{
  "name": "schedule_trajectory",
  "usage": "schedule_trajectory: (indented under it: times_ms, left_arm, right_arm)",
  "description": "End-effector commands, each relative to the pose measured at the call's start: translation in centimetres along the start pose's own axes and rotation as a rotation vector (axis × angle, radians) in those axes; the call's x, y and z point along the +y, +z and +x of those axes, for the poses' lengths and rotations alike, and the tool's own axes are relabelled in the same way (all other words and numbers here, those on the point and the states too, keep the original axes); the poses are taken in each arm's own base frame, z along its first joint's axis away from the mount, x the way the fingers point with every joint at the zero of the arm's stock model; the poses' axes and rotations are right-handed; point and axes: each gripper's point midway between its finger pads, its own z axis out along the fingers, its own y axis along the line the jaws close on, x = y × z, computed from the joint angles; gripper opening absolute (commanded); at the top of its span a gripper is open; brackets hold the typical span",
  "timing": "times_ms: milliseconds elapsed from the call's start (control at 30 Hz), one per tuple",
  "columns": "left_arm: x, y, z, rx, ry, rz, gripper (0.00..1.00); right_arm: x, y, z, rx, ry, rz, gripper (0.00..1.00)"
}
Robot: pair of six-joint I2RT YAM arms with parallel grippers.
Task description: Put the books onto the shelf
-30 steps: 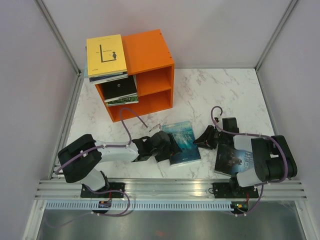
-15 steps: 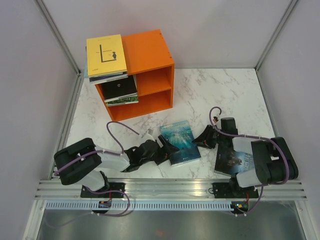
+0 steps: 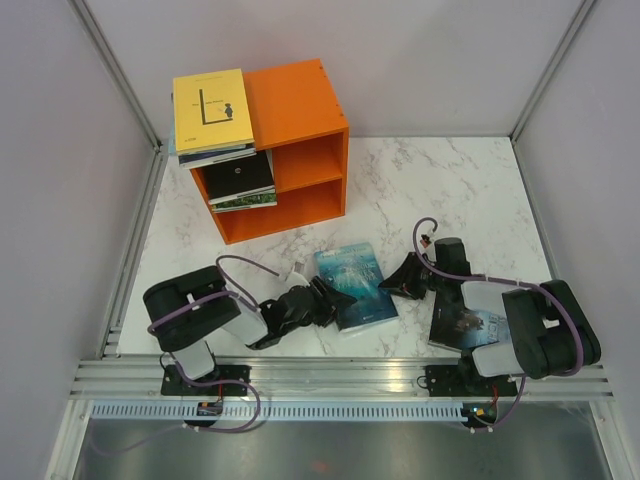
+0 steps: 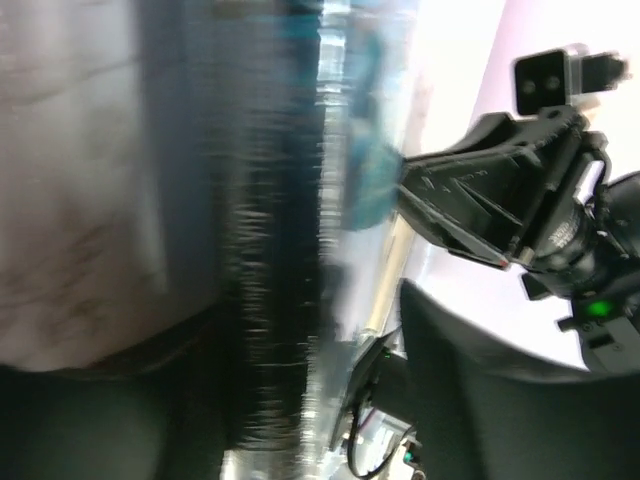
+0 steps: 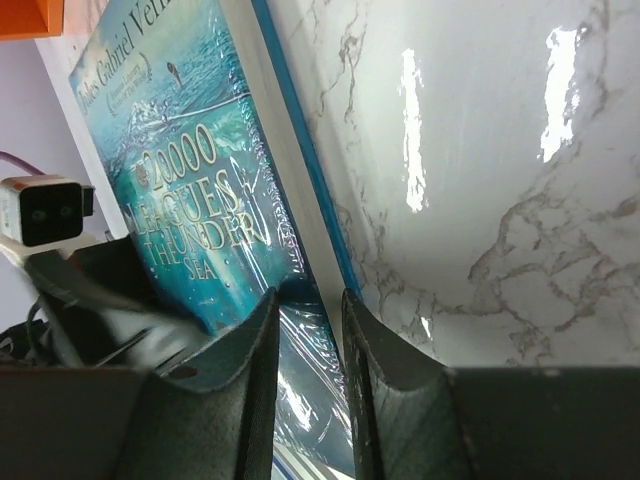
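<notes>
A teal-blue book (image 3: 355,285) titled "20,000 Leagues Under the Sea" (image 5: 190,170) lies flat on the marble table. My left gripper (image 3: 322,297) sits low at its left edge. The left wrist view is smeared, but the jaws stand apart. My right gripper (image 3: 398,283) is at the book's right edge. Its narrowly open jaws (image 5: 310,295) straddle that edge, and the cover shows in the gap. A dark book (image 3: 462,322) lies partly under the right arm. The orange shelf (image 3: 300,110) stands at the back left. A yellow book (image 3: 212,110) tops a stack on it, and a black book (image 3: 240,178) juts from its upper compartment.
Grey walls and a metal frame (image 3: 120,270) close the table on three sides. An aluminium rail (image 3: 330,378) with both arm bases runs along the near edge. The shelf's lower compartment (image 3: 300,205) holds nothing I can see.
My left arm folded in and its gripper stayed low against the teal-blue book, jaws narrowing. The book slid and turned slightly left. My right gripper followed a little left.
</notes>
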Motion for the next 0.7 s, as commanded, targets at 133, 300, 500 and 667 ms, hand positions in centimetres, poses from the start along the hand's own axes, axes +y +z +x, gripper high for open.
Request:
schedule_trajectory:
  times_ms: [133, 300, 500, 667]
  left_arm:
    - [0.3, -1.3, -1.4, -0.074, 0.009, -0.044, 0.16]
    - [-1.6, -2.3, -1.3, -0.054, 0.065, -0.02, 0.02]
    - [-2.7, -6.8, -3.0, -0.1, 0.01, 0.045, 0.02]
    - [-3.9, -11.7, -5.8, -0.194, -0.087, 0.147, 0.02]
  right_arm:
    - [-7.8, -2.4, 9.8, 0.285, 0.135, 0.318, 0.33]
    - [-3.4, -2.3, 6.7, 0.216, 0.057, 0.181, 0.76]
    - [5.2, -4.1, 2.8, 0.144, -0.022, -0.03, 0.98]
    - [7.7, -5.1, 2.7, 0.142, 0.005, -0.123, 0.98]
